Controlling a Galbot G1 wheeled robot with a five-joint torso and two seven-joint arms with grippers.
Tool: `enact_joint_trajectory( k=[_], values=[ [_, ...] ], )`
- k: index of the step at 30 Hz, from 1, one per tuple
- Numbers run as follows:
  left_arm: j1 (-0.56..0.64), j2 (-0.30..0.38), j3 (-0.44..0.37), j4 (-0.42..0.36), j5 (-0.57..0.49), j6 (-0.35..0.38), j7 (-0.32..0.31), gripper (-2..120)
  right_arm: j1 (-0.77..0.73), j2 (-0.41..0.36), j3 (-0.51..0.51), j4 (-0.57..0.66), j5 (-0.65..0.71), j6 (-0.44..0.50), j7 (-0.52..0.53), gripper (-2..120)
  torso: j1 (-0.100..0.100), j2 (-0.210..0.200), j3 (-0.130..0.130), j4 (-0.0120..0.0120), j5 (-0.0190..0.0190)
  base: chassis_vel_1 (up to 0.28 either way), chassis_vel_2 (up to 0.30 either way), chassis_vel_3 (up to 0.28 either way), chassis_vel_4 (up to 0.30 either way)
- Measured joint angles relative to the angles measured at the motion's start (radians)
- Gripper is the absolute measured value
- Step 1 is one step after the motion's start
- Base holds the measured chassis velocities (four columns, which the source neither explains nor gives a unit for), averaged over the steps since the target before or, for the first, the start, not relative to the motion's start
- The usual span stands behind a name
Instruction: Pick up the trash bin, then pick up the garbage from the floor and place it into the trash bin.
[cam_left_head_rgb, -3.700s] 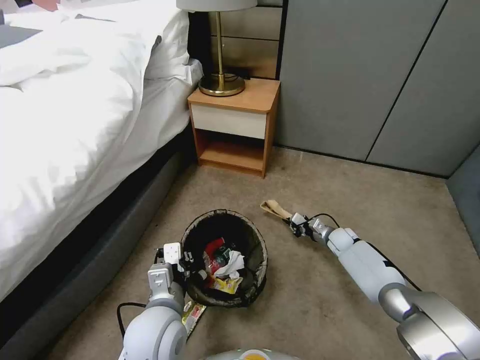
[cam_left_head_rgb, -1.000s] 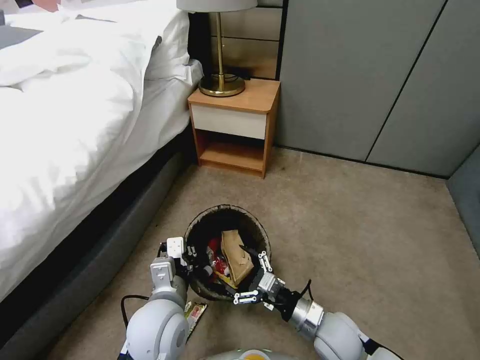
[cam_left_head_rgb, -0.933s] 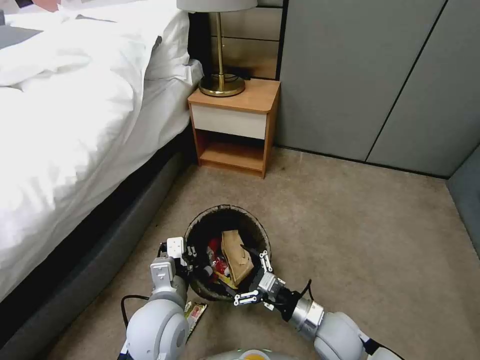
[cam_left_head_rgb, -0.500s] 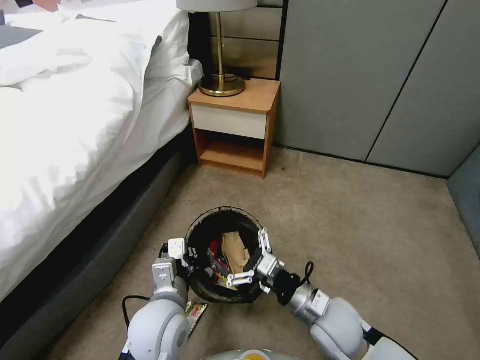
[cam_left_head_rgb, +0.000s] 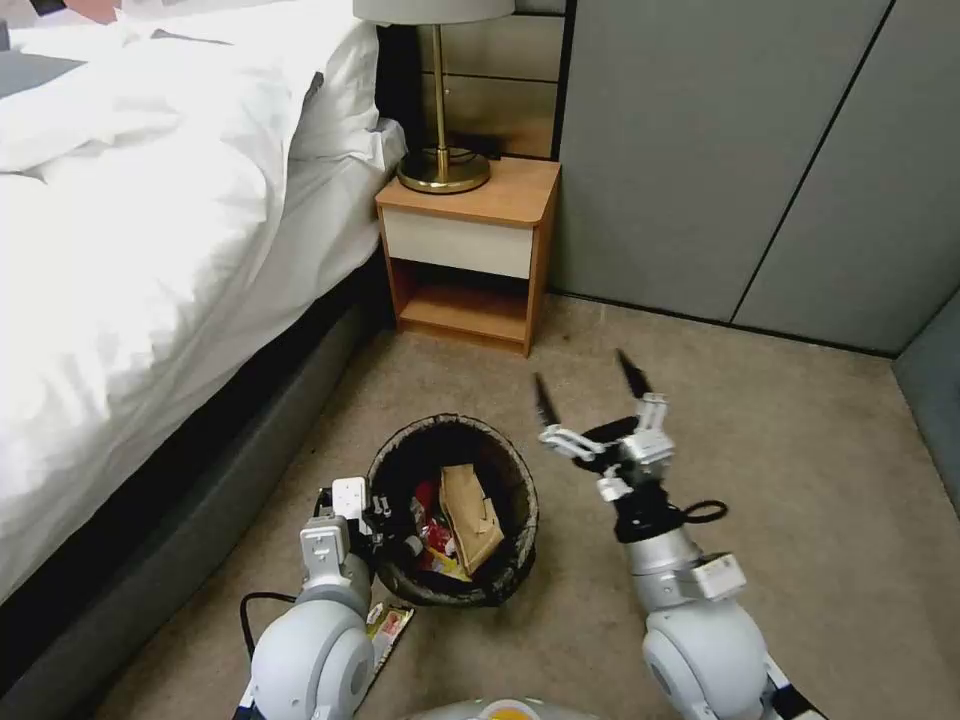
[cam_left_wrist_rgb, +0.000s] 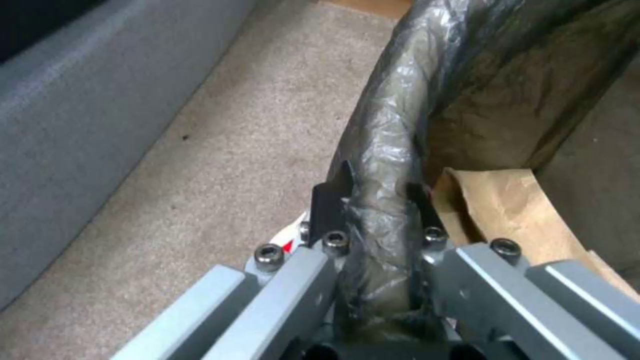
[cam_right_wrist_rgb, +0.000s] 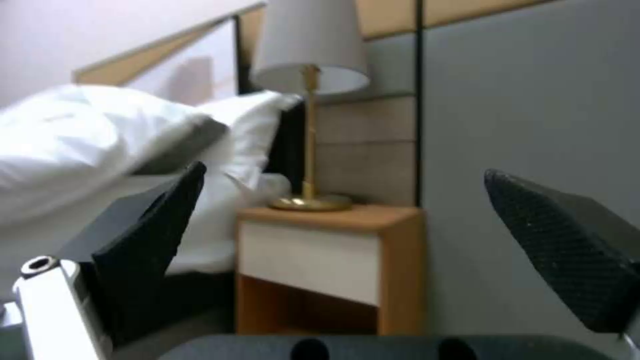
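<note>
The trash bin (cam_left_head_rgb: 512, 545), lined with a dark bag, sits low in front of me near the bed. My left gripper (cam_left_head_rgb: 388, 522) is shut on its near-left rim; in the left wrist view the gripper (cam_left_wrist_rgb: 373, 200) clamps the bag-covered rim (cam_left_wrist_rgb: 387, 140). Garbage lies inside the bin: a tan paper piece (cam_left_head_rgb: 472, 512) (cam_left_wrist_rgb: 513, 210) on top of red and yellow wrappers (cam_left_head_rgb: 430, 535). One colourful wrapper (cam_left_head_rgb: 388, 626) lies on the carpet beside my left arm. My right gripper (cam_left_head_rgb: 585, 385) (cam_right_wrist_rgb: 360, 235) is raised to the right of the bin, open and holding nothing, fingers pointing up.
The bed (cam_left_head_rgb: 150, 250) and its dark base (cam_left_head_rgb: 200, 500) run along the left. A wooden nightstand (cam_left_head_rgb: 470, 250) (cam_right_wrist_rgb: 333, 260) with a brass lamp (cam_left_head_rgb: 442, 165) stands ahead by the grey wall panels (cam_left_head_rgb: 720, 150). Bare carpet (cam_left_head_rgb: 780, 450) spreads to the right.
My right gripper carried the tan paper from the floor to the bin, let it go inside, then lifted out and swung up to the right, open. The left gripper kept hold of the rim.
</note>
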Motion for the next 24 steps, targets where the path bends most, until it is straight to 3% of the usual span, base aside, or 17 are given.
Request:
enact_joint_trajectory(
  k=[6,24],
  values=[
    [0.006,0.001,-0.005,-0.010,-0.001,-0.006,0.000,0,-0.036,0.025,0.026,-0.062,-0.023,0.046,0.024,100,0.000,0.000,0.000,0.0001,0.0000,0.000,0.000,0.000,0.000],
    [0.014,-0.002,-0.007,-0.020,-0.001,-0.016,0.001,0,-0.010,0.042,-0.010,-0.091,-0.035,0.032,0.039,100,0.000,0.000,0.000,0.0001,0.0000,0.008,0.011,0.008,0.010]
  ],
)
